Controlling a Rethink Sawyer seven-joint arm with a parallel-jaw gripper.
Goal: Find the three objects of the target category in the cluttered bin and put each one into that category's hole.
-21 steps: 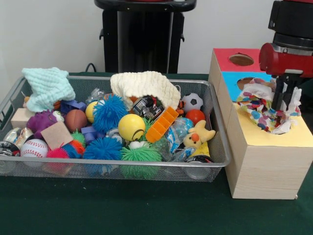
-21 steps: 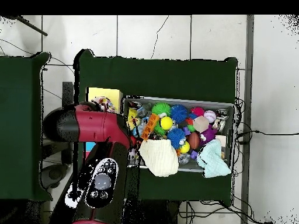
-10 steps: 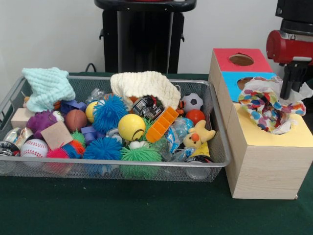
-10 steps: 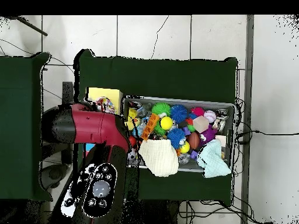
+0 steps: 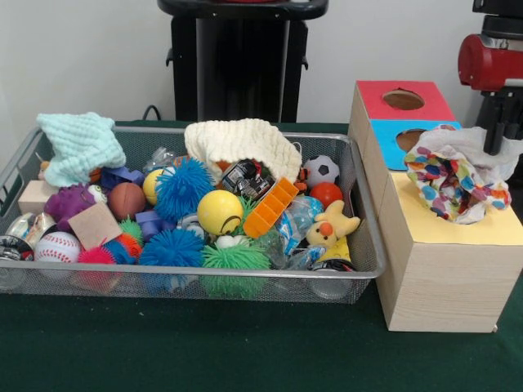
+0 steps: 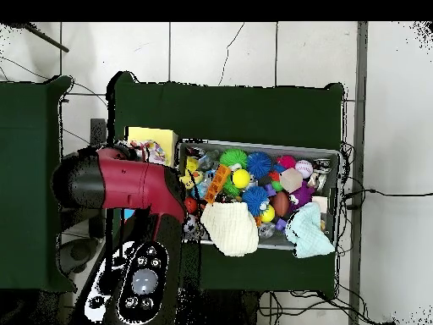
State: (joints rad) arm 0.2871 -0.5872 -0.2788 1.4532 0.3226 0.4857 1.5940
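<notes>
Green-clothed table [image 5: 204,351], wire bin [image 5: 359,245]; white wall [image 5: 90,57], tiled floor [image 6: 220,51]

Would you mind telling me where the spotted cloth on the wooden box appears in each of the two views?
Front view: the spotted cloth lies at the right, on the wooden box's yellow section.
Overhead view: it peeks out at centre left, between the red arm and the yellow section.
Shared landmark: the orange tray in the bin.

A dark green cloth-covered bench [image 5: 204,351] stands on a pale tiled floor [image 6: 220,55], with black cables [image 6: 376,193] trailing across the tiles beside it.
</notes>
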